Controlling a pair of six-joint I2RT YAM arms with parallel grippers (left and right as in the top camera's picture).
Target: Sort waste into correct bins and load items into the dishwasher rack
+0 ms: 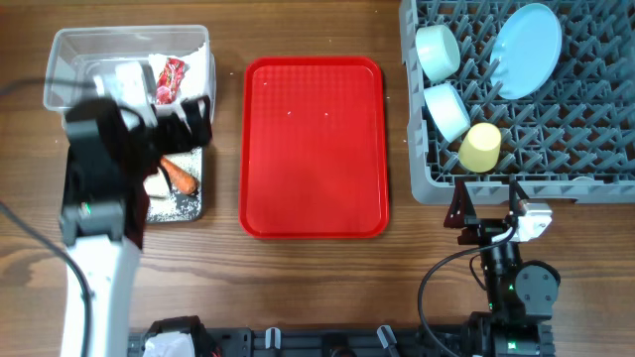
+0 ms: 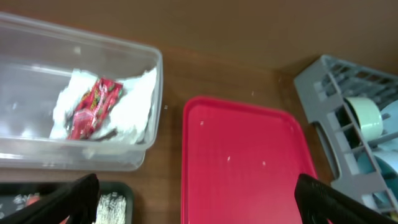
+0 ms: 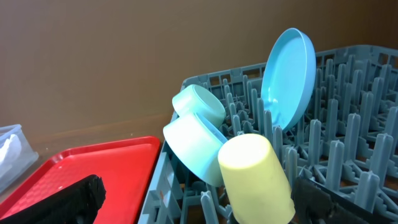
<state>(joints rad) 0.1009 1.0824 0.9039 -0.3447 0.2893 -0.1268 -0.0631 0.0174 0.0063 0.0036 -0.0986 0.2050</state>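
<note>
Overhead looks straight down; both low, close wrist views share red tray (image 1: 313, 149) and rack (image 1: 595, 109).

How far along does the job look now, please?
Nearly finished. Done: tissue and red wrapper lie in the clear tub; carrot and rice in the black tray; plate, two bowls and yellow cup sit in the rack. In hand: nothing, the left end effector and right end effector are open. Left: I cannot find the spoon.

I find red wrapper (image 2: 93, 107) atop tissue (image 2: 138, 99) in clear tub (image 2: 81, 159), carrot (image 1: 181, 176) in black tray (image 2: 25, 188). Plate (image 1: 526, 50), bowls (image 1: 438, 50) and cup (image 1: 481, 147) sit tilted in rack (image 1: 595, 149).
</note>
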